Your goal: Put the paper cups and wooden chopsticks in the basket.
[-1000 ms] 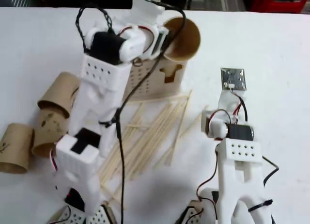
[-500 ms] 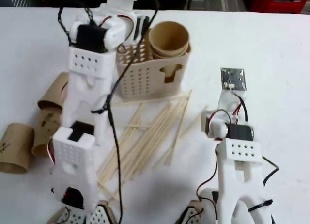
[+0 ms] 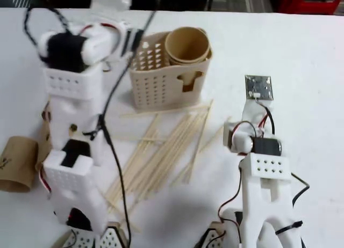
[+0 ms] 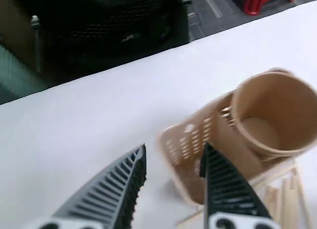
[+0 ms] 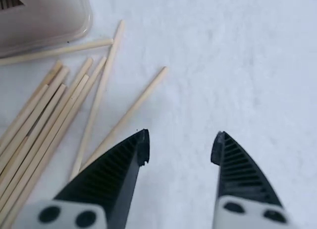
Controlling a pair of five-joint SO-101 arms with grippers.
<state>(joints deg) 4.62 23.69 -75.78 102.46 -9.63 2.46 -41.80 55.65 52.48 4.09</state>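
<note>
Not much print to go on here. A small dark mark (image 3: 4,163) is printed on the side of the loose cup (image 3: 19,163) lying on its side at the table's left edge in the high view, but it's too small to be read. A second cup (image 3: 43,143) is tucked just beside it and mostly hidden behind the left arm (image 3: 70,114), so whatever is printed on it can't be made out.

A nested stack of paper cups (image 3: 187,44) is stood upright, mouths up, in the perforated beige basket (image 3: 161,84), at the end farther from the left arm. A cut-out handle hole (image 3: 189,82) is seen in the basket's front wall.

The chopsticks (image 3: 161,151) are scattered flat on the white table (image 3: 301,55) in front of the basket, fanned out between the two arms. A black cable (image 3: 115,151) from the left arm is draped across part of the pile.

The left gripper (image 4: 174,149) is held above the table beside the basket, fingers spread moderately apart with nothing between them. The right gripper (image 5: 181,137) is spread about as wide, also with nothing gripped, over bare table just beside the outermost sticks. Something red (image 3: 306,1) is parked past the far edge.
</note>
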